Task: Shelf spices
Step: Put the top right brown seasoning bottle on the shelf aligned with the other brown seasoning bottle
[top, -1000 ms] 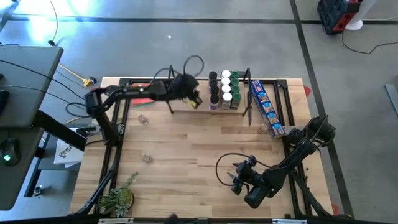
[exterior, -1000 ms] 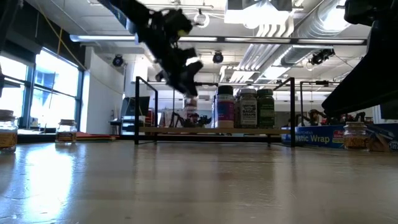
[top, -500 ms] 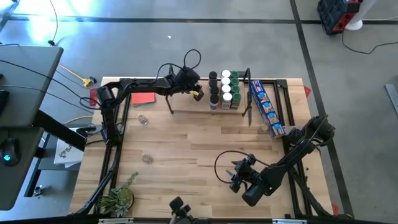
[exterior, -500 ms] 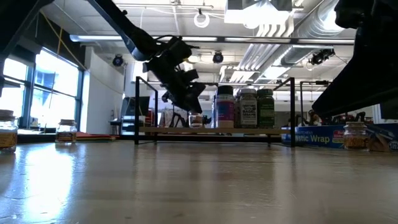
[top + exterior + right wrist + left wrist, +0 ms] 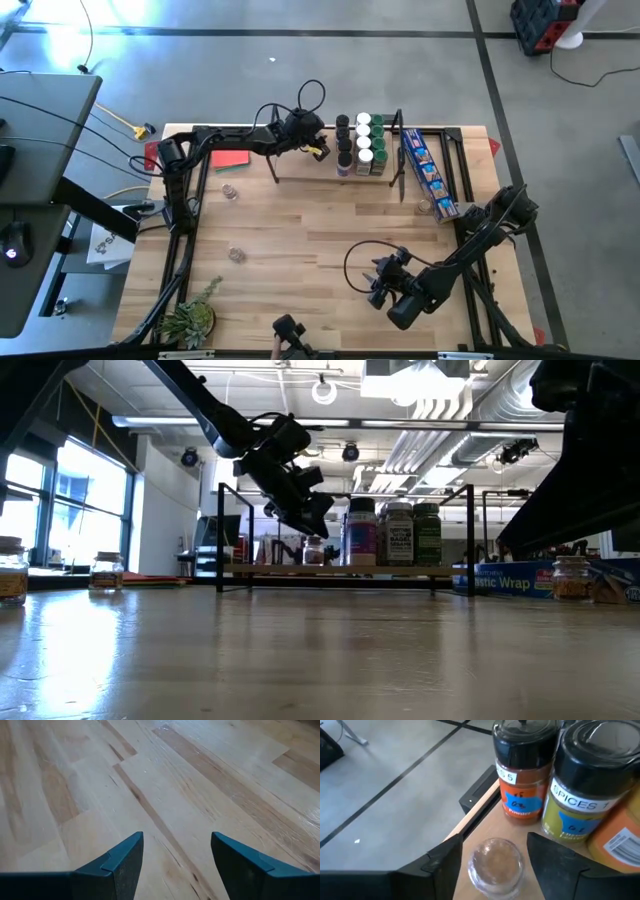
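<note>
The shelf (image 5: 400,570) stands along the table's far edge and carries a cluster of spice jars (image 5: 360,145) at its right part. My left gripper (image 5: 318,150) hovers over the board just left of that cluster. It is open, pointing down, with a finger on each side of a small clear-topped jar (image 5: 495,862) that stands on its base on the board (image 5: 520,827). Two black-lidded jars (image 5: 522,765) stand right behind it. My right gripper (image 5: 378,285) is open above bare wood near the table's near edge.
Two loose jars (image 5: 229,191) (image 5: 237,254) stand on the table's left part, and another (image 5: 570,575) shows at the right in the low view. The long blue box (image 5: 428,175) lies right of the shelf. A plant (image 5: 190,320) sits at the near left corner.
My left gripper has moved down and a little toward the jars on the shelf, bringing the clear-topped jar from mid-air onto the shelf board, where it now stands. My right arm has barely moved.
</note>
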You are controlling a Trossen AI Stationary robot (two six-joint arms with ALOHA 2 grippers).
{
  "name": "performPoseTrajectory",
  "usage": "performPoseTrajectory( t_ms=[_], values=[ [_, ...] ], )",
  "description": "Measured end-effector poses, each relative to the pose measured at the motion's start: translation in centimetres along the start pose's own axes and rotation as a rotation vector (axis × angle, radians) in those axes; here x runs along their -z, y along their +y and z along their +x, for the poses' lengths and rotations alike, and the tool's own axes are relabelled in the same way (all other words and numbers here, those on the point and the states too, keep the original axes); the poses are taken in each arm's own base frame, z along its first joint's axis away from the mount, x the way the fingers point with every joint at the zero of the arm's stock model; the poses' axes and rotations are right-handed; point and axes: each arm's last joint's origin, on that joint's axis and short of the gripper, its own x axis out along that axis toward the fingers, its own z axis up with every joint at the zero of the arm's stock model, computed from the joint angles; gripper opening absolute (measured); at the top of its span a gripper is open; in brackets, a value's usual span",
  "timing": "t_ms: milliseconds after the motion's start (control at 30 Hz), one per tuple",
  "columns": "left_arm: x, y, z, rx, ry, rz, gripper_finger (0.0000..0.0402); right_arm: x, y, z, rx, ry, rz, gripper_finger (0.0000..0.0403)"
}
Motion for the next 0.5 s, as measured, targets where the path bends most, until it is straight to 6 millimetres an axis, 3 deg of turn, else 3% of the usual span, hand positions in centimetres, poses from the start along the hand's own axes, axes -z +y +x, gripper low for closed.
performPoseTrajectory(
  t_ms=[233, 333, 500],
  values=[
    [-0.7, -0.1, -0.9, 0.006, -0.022, 0.056, 0.0234, 0.0, -0.1, 0.0, 0.004, 0.002, -0.003, 0.0227],
    [-2.1, -0.5, -3.4, -0.021, -0.040, 0.091, 0.0234, -0.7, -0.9, -0.9, 0.045, 0.038, -0.005, 0.0227],
    [-3.4, -2.6, -9.4, -0.045, 0.008, 0.168, 0.0234, -4.1, -4.0, -4.6, 0.245, 0.169, -0.008, 0.0227]
  ],
)
